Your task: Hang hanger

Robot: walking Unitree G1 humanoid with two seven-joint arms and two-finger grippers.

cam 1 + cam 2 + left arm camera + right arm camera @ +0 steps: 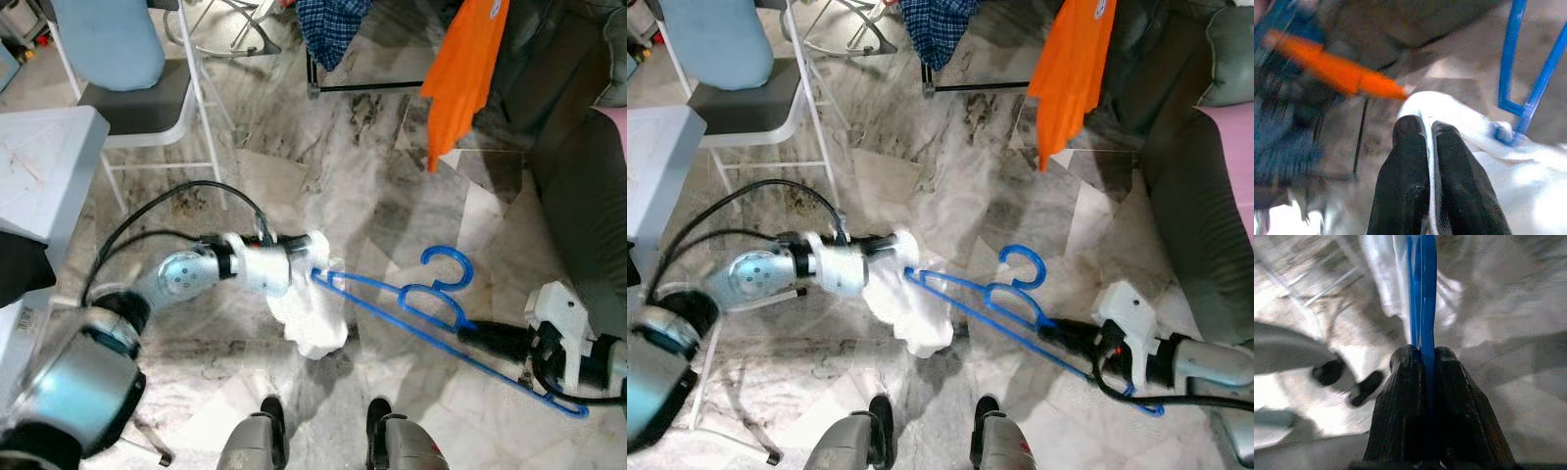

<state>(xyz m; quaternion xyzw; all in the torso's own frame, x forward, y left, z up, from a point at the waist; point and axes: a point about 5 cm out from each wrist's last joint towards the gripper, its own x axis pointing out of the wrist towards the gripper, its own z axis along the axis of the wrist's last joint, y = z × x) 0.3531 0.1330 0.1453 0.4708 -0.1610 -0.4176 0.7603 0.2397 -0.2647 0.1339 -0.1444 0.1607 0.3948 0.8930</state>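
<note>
Left gripper point(1429, 128): pinched on the white cloth point(312, 318), frame centre.
Right gripper point(1422, 355): clamped on the blue hanger point(431, 318), lower right.
Hanger tip: touching the cloth.

Left gripper point(312, 257) apparently pinches a white cloth point(312, 318) touching the blue hanger point(441, 318), held by the right gripper point(468, 335).

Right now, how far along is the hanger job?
Done: both grips look secure. The right gripper is shut on the blue hanger, and the left gripper is shut on the white garment at the hanger's far end. In hand: getting the garment onto the hanger, which reaches only its edge so far. Left: dressing the hanger fully and hanging it, probably on the rack holding the orange garment.
</note>
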